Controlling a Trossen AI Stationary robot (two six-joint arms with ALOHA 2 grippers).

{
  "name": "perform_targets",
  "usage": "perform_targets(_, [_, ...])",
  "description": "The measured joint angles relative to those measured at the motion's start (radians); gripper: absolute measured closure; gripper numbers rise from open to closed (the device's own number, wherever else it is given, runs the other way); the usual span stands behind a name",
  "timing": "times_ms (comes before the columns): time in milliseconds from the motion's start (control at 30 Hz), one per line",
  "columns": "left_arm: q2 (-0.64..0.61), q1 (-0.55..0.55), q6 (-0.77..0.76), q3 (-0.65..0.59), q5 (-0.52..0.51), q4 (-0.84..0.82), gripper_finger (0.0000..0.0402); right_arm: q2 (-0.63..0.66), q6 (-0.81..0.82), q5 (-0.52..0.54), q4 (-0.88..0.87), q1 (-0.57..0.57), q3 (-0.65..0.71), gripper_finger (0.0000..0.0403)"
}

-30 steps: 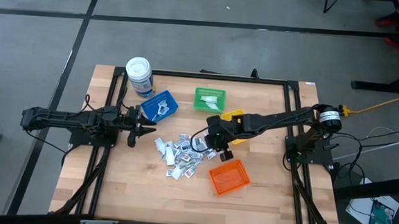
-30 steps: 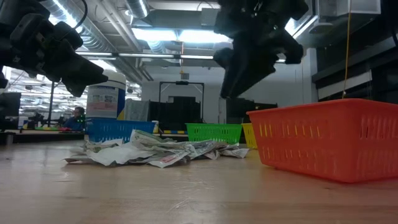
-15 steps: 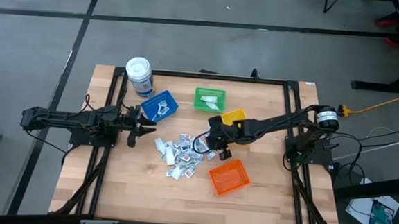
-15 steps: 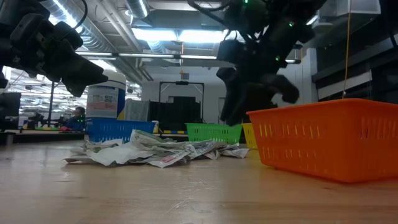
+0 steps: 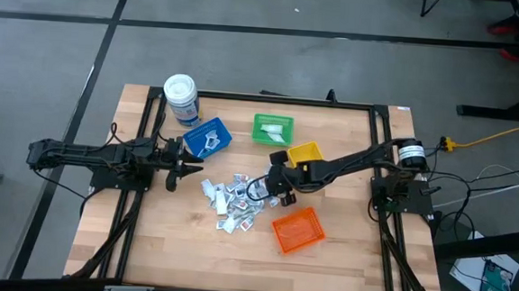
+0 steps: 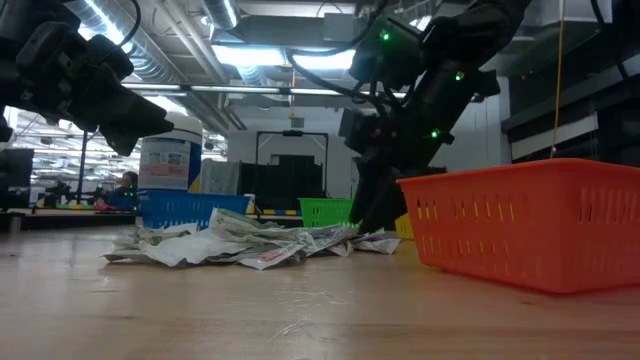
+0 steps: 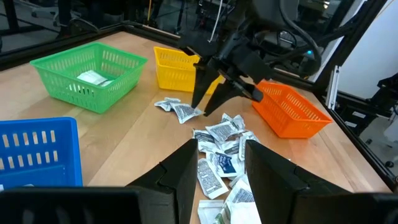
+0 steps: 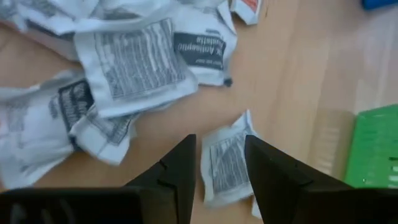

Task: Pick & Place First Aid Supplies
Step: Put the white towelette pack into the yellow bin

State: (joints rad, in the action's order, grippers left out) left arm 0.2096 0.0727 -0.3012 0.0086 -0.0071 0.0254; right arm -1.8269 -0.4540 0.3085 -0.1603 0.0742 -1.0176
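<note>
Wooden table [image 5: 163,239] with a heap of small white and silvery-grey first aid packets [image 5: 232,202] in the middle, spread loose between the two arms. Right gripper [image 5: 266,186] is down low at the heap's edge on the side toward the yellow bin [image 5: 306,153], tilted onto the packets; in its wrist view the two dark fingers [image 8: 177,171] stand apart, straddling one small packet [image 8: 225,163] lying flat on the wood, not pinched, nothing lifted. Low view shows that same arm [image 6: 400,150] reaching to the table just behind the orange bin [image 6: 530,220], tips right at the paper pile [image 6: 240,243]. Left gripper [image 5: 189,166] hangs off the table, beside the blue bin [image 5: 208,138] and short of the heap, fingers [image 7: 183,171] parted with nothing between them, pointed at the packets [image 7: 219,155]. Blue bin has a packet or two inside, green bin [image 5: 272,129] has a pale packet in it too [image 7: 93,78]. Orange bin [image 5: 298,231] sits near the front of the table, just past the heap, can't tell any contents. White-lidded jar with blue label [image 5: 181,97] stands at the far corner next to the blue bin. Person seated far back in the room [image 6: 127,185], low view only.
</note>
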Motion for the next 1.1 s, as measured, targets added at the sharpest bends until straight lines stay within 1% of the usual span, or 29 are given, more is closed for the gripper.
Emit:
perform_targets(267, [0.000, 0.000, 0.000, 0.000, 0.000, 0.000, 0.0274, -0.028, 0.005, 0.014, 0.010, 0.000, 0.000, 0.0272])
perform_targets(367, [0.000, 0.000, 0.000, 0.000, 0.000, -0.003, 0.0274, -0.028, 0.005, 0.014, 0.009, 0.000, 0.000, 0.0297])
perform_targets(567, [0.000, 0.000, 0.000, 0.000, 0.000, 0.000, 0.0274, -0.028, 0.058, 0.014, 0.006, 0.000, 0.000, 0.0386])
perform_targets(633, [0.000, 0.000, 0.000, 0.000, 0.000, 0.000, 0.0274, -0.028, 0.089, 0.014, 0.006, 0.000, 0.000, 0.0395])
perform_targets(733, [0.000, 0.000, 0.000, 0.000, 0.000, 0.000, 0.0274, -0.017, 0.176, 0.011, 0.000, 0.000, -0.001, 0.0393])
perform_targets(967, [0.000, 0.000, 0.000, 0.000, 0.000, 0.000, 0.0274, 0.025, 0.374, -0.118, -0.053, -0.016, -0.073, 0.0399])
perform_targets(1100, [0.000, 0.000, 0.000, 0.000, 0.000, 0.000, 0.0274, 0.025, 0.482, -0.256, -0.092, -0.054, -0.147, 0.0400])
